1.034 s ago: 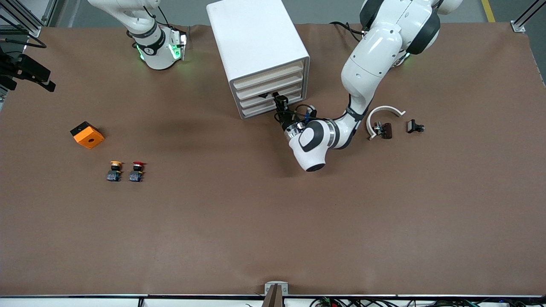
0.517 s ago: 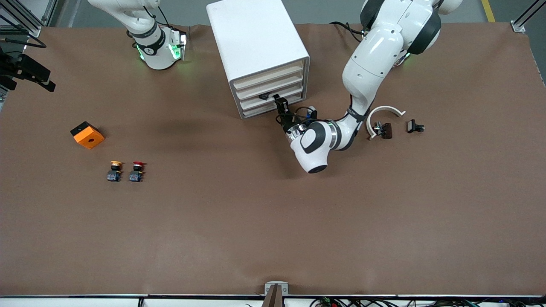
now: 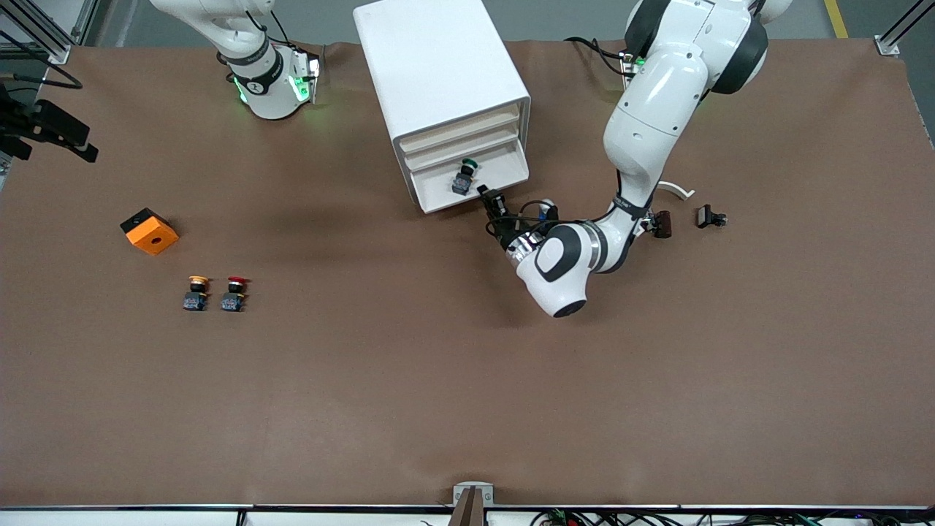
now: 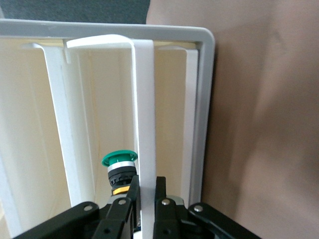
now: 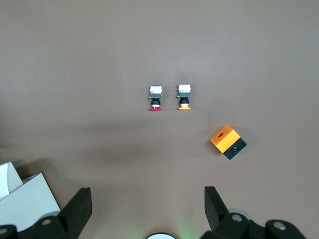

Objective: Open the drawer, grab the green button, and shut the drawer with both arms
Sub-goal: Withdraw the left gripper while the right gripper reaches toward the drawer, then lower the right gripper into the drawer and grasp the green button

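The white cabinet [image 3: 438, 73] stands at the table's back middle. One lower drawer [image 3: 504, 164] is pulled out toward the front camera. The green-capped button [image 3: 464, 175] lies in its tray. My left gripper [image 3: 488, 199] is shut on the drawer's front slat [image 4: 144, 124], one finger on each side. In the left wrist view [image 4: 146, 191] the green button [image 4: 119, 167] sits just inside the slat, beside my fingers. My right gripper [image 5: 147, 209] is open and empty, high over the right arm's end of the table.
An orange-and-black box [image 3: 149, 231], a yellow-capped button [image 3: 196, 292] and a red-capped button [image 3: 234, 292] lie toward the right arm's end. A white curved piece [image 3: 676, 190] and small dark parts [image 3: 710, 216] lie beside the left arm.
My left gripper has pulled the drawer out toward the front camera. The green button, hidden before, now shows in the tray. The right arm has just begun to move.
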